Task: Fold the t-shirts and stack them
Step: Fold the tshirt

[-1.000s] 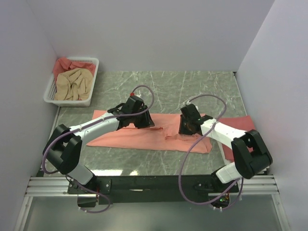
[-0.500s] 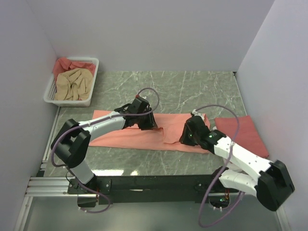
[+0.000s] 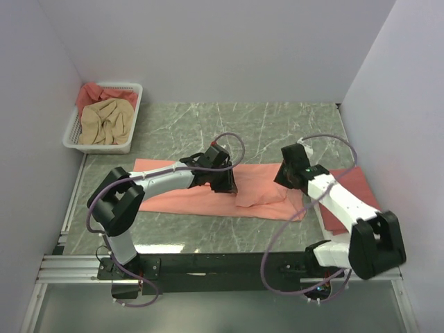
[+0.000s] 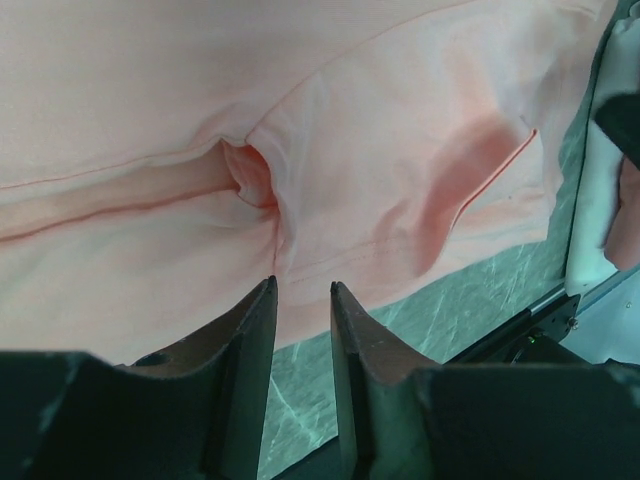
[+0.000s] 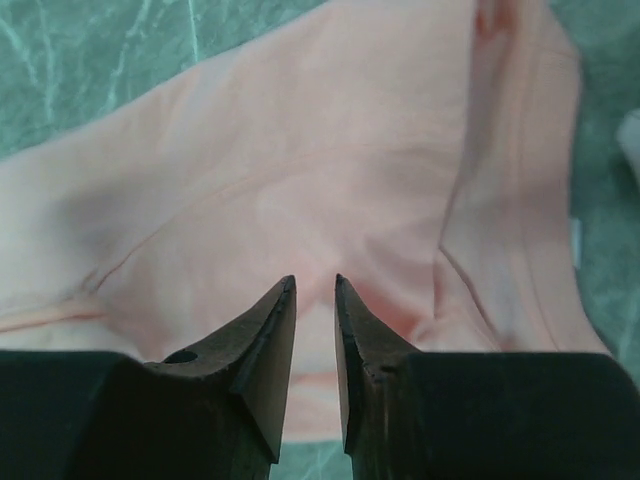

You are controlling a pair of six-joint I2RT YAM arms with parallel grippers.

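A salmon-pink t-shirt lies spread lengthwise on the green marble table, with a folded flap near its right end. My left gripper hovers over the shirt's middle. In the left wrist view its jaws stand slightly apart and empty above a sleeve seam of the shirt. My right gripper is over the shirt's right end. In the right wrist view it is narrowly open and empty above the cloth. A folded rose-red t-shirt lies at the right.
A white lattice basket stands at the back left. It holds a crumpled beige t-shirt and a rose-red one. White walls close in the table on the left, back and right. The black base rail runs along the near edge.
My left gripper has slid rightward along the salmon shirt. My right gripper swung toward the near edge, then back up to the shirt's right end. The shirt's right part now lies folded over.
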